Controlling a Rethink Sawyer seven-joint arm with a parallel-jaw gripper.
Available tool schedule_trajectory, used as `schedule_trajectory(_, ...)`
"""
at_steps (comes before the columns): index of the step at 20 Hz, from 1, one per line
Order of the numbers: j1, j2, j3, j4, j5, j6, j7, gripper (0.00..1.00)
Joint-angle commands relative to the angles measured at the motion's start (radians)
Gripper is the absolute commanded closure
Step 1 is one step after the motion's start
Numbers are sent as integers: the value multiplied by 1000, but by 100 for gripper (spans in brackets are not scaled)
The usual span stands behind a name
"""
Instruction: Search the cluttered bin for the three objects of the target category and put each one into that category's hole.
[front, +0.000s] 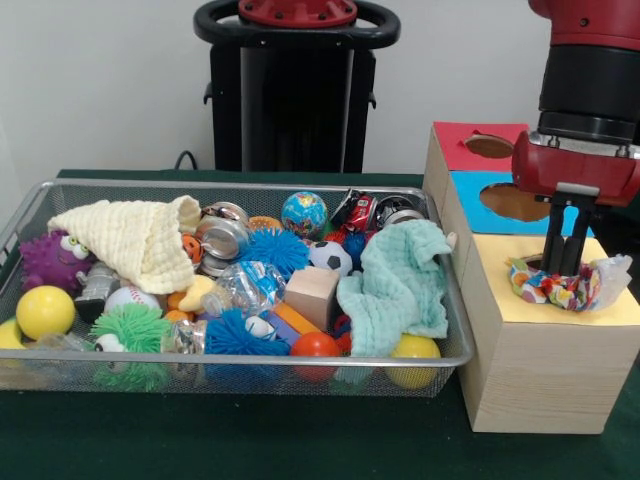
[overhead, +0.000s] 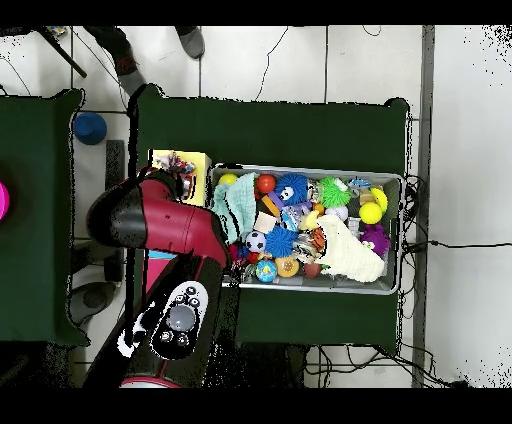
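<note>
A multicoloured crumpled plastic wrapper rests on the yellow top (front: 560, 310) of the nearest wooden box, over its hole, which is almost wholly covered. My gripper (front: 566, 268) comes down at a slant into the wrapper, fingers close together and shut on it. In the overhead view the wrapper (overhead: 178, 162) shows on the yellow top (overhead: 197, 180), and my arm hides the gripper. The wire mesh bin (front: 240, 186) stands to the left, full of toys; it also shows in the overhead view (overhead: 300, 170).
A blue-topped box (front: 480, 205) and a red-topped box (front: 462, 140) stand behind the yellow one. In the bin lie a cream cloth (front: 140, 240), a mint cloth (front: 400, 285), spiky puffer balls (front: 272, 250) and smooth balls (front: 45, 310). A person's feet (overhead: 190, 40) show at the overhead view's top.
</note>
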Motion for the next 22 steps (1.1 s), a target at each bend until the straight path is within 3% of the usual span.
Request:
schedule_trajectory(1,-31,77,96,30,16,-20,222,100)
schedule_trajectory(11,-44,71,119,60,-30,105,144,100)
schedule_trajectory(22,-66,50,154,102,-45,134,114,100)
